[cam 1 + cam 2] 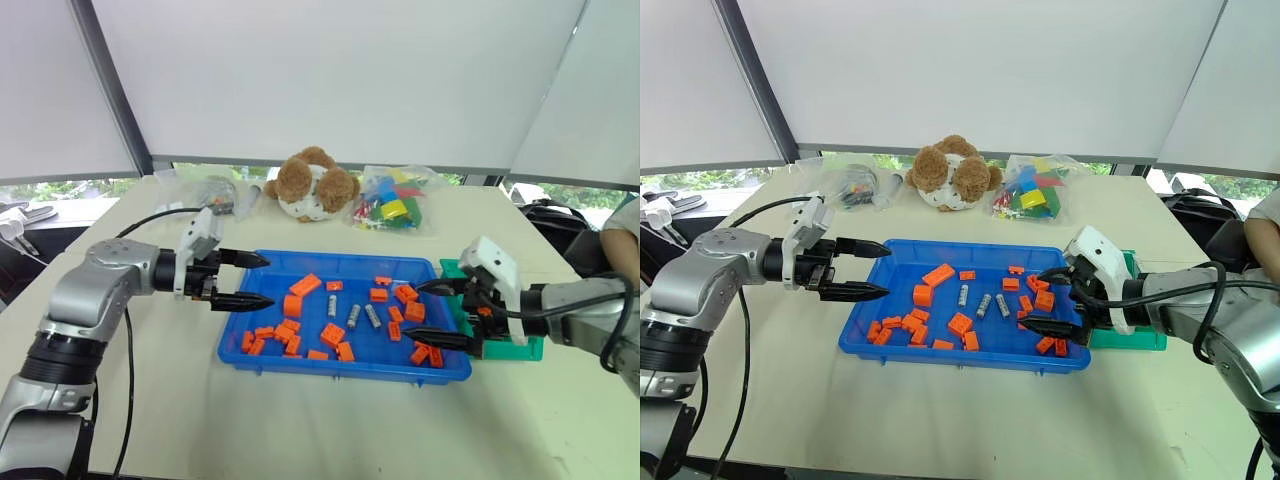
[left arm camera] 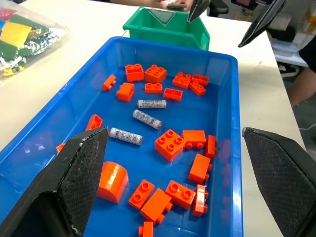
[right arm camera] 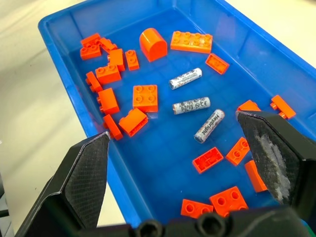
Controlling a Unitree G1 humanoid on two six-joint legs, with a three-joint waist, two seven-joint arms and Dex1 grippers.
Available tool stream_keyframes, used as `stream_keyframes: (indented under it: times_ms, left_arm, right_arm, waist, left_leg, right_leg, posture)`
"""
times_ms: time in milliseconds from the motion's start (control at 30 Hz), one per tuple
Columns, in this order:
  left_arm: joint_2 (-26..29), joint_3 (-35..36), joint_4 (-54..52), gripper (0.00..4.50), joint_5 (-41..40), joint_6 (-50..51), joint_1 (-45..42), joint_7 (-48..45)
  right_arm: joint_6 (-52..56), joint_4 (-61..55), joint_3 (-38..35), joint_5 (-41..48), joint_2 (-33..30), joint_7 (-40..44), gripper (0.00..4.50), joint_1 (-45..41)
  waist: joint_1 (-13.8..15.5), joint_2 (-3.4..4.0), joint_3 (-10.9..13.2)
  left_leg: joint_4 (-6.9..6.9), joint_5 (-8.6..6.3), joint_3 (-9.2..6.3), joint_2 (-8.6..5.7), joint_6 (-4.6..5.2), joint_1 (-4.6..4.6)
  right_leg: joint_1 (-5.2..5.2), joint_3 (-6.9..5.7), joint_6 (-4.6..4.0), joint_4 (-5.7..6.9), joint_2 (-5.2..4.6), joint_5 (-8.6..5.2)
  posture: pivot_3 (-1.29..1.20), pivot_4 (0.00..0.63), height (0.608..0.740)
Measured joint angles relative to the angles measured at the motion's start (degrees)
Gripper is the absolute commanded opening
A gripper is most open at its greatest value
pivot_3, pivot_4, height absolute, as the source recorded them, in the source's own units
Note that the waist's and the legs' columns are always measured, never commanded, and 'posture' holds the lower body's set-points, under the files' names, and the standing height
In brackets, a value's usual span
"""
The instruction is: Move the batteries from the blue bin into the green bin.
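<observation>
At the left of the left eye view, the robot's left gripper (image 1: 245, 280) hangs with its two black fingers spread and empty, just over the left rim of the wide, shallow bright blue plastic bin (image 1: 262, 262). Three small silver-grey cylindrical batteries (image 1: 352, 316) lie in the middle of that bin among scattered orange toy blocks (image 1: 304, 285); the right wrist view shows printed labels on the batteries (image 3: 185, 78), which the head views do not. At centre right, the right gripper (image 1: 442, 313) is likewise spread and empty over the bin's right end, partly hiding the small teal-green plastic bin (image 1: 530, 349) behind it. Upper centre sit a brown plush toy (image 1: 311, 184) and a clear bag of coloured blocks (image 1: 392, 199).
</observation>
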Motion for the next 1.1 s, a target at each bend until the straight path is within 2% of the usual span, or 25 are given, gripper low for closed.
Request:
stream_keyframes:
  times_ms: [667, 867, 1000, 1100]
  left_arm:
    - [0.6, 1.0, -3.0, 4.50, -2.1, 2.6, 1.5, 1.8]
    - [0.6, 1.0, -2.9, 4.50, -2.4, 2.6, 1.5, 2.3]
    - [0.6, 1.1, -3.0, 4.50, -2.6, 2.6, 1.6, 2.6]
    - [0.4, 1.1, -2.9, 4.50, -2.6, 2.3, 1.6, 2.8]
  right_arm:
    - [-0.3, 2.3, 4.5, -1.9, 2.7, 0.1, 4.46, -3.5]
    - [-0.3, 5.1, 6.8, -3.4, 5.1, -0.1, 4.46, -6.9]
    - [-0.2, 7.5, 10.8, -5.7, 7.5, -0.3, 4.46, -11.0]
    - [0.7, 12.9, 16.3, -9.5, 12.5, -1.8, 4.46, -17.5]
  waist:
    - [0.0, 0.00, 0.0]
    - [0.0, 0.00, 0.0]
    - [0.0, 0.00, 0.0]
    - [-0.4, 0.00, 0.0]
  left_leg:
    - [0.00, 0.00, 0.01, 0.00, 0.00, 0.00]
    - [0.00, 0.00, 0.01, 0.00, 0.00, 0.00]
    - [0.00, 0.00, 0.02, 0.00, 0.00, 0.00]
    - [0.00, 0.01, 0.09, 0.02, 0.00, 0.01]
  right_leg:
    - [0.00, 0.00, 0.00, 0.00, 0.00, 0.00]
    - [0.00, 0.00, 0.00, 0.00, 0.00, 0.00]
    - [-0.02, 0.00, 0.00, 0.01, 0.00, 0.00]
    - [-0.07, 0.02, -0.02, 0.04, 0.01, 0.01]
  posture:
    - [0.00, 0.150, 0.727]
    - [0.00, 0.150, 0.727]
    - [0.00, 0.150, 0.727]
    - [0.00, 0.150, 0.727]
